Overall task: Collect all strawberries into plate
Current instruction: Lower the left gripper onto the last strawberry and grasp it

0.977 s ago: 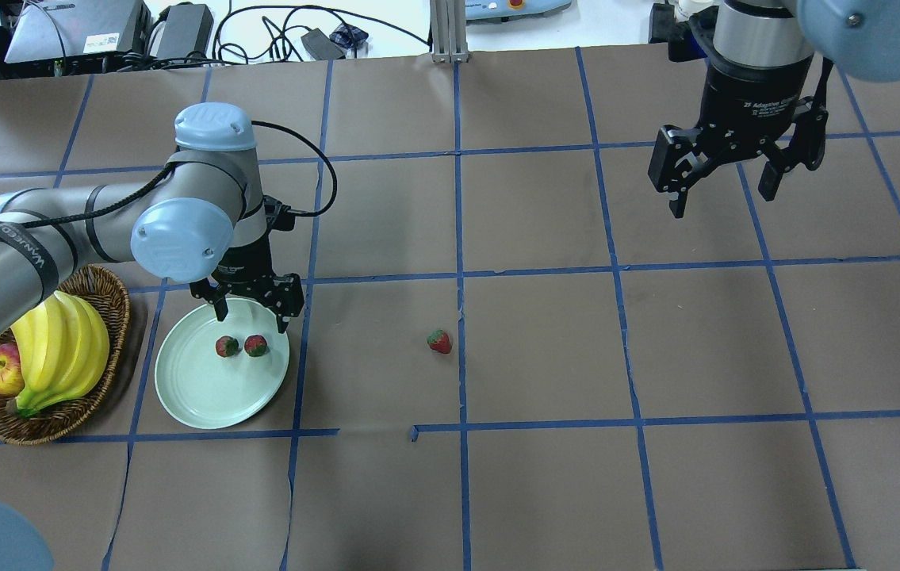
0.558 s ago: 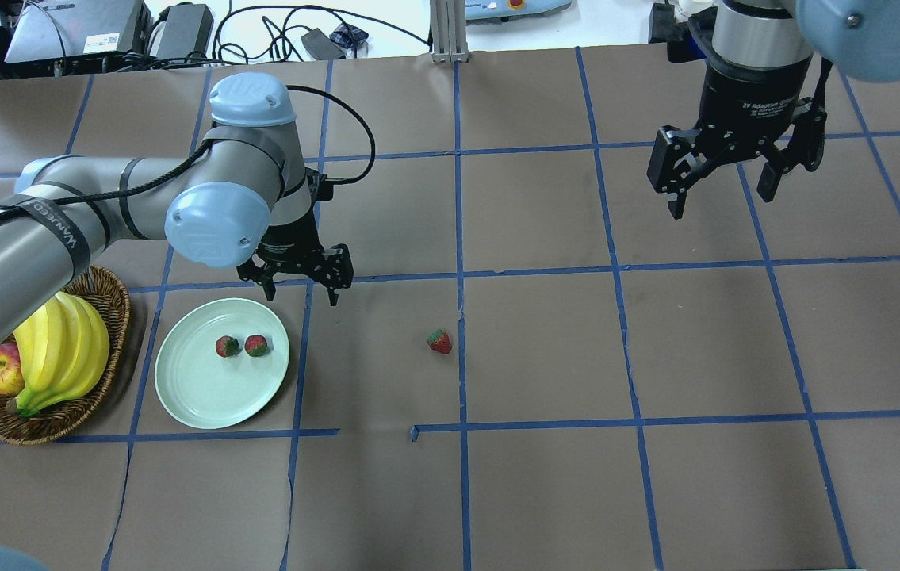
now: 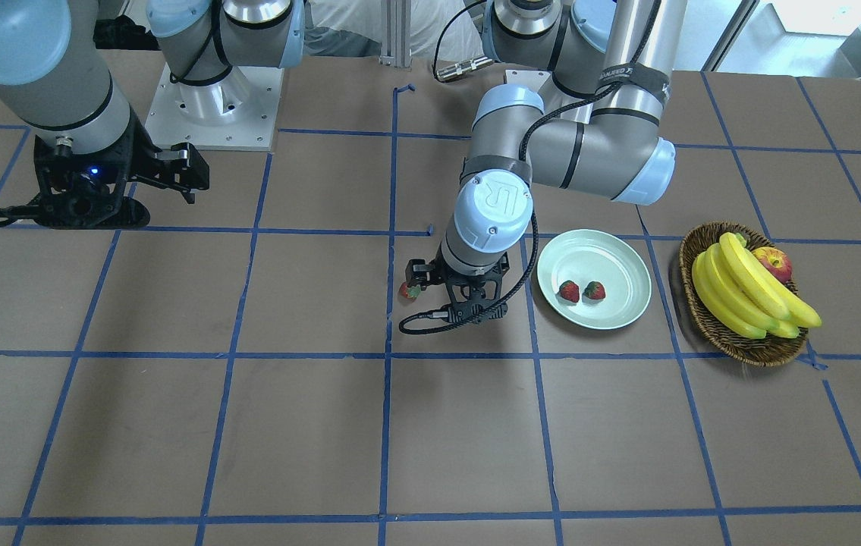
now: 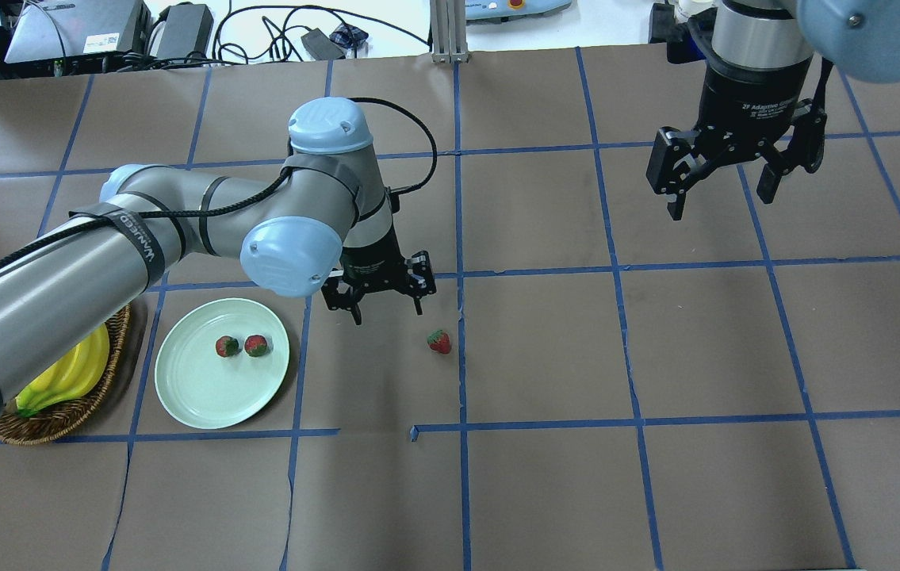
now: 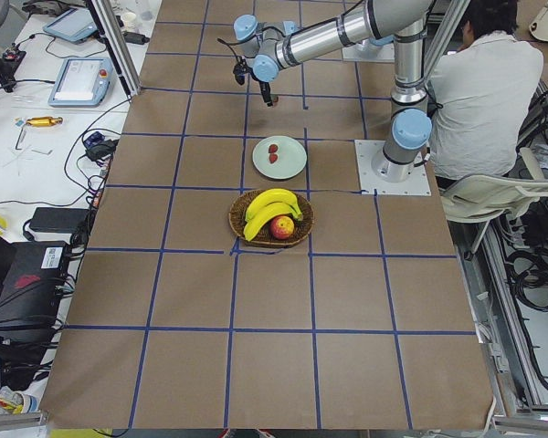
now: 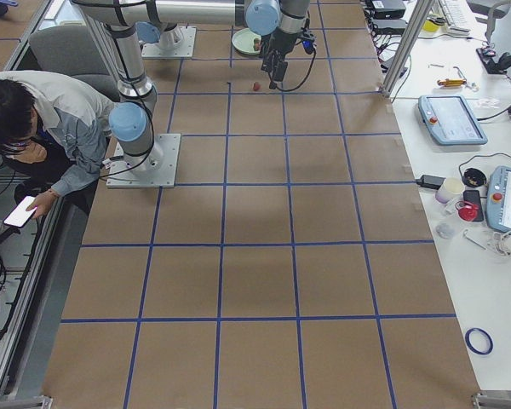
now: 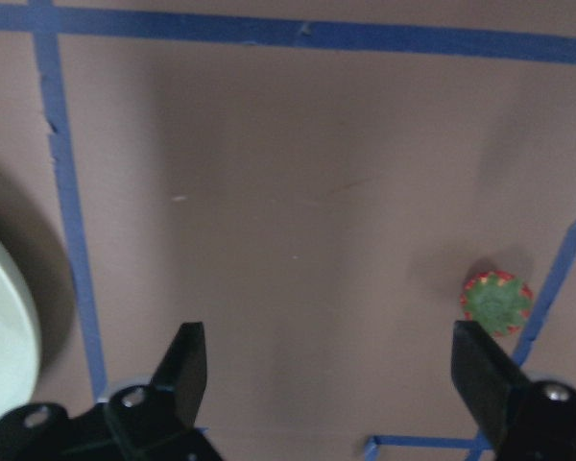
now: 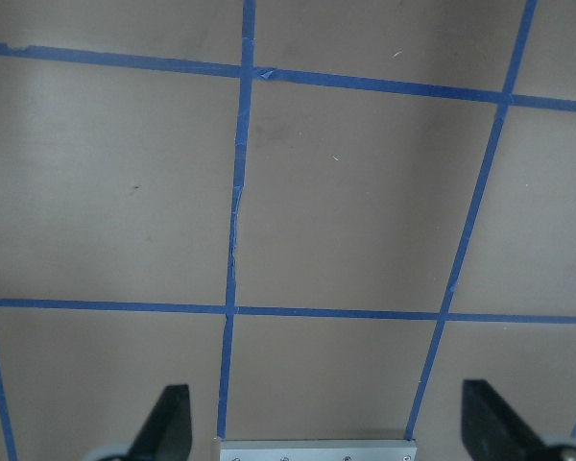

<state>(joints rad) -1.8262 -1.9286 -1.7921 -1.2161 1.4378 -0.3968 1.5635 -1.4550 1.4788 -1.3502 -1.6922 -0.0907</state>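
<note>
Risk: lone strawberry (image 4: 439,342) lies off to one side of left fingers (image 7: 184,363), spread wide, empty | lowering here may knock it rolling toward right edge of table (image 4: 545,492) | right fingers (image 8: 170,420) spread, empty.

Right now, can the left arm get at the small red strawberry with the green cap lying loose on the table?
Probably yes. The open left gripper hangs just beside the small red strawberry, which lies alone on the brown-papered table; nothing stands between them.
</note>
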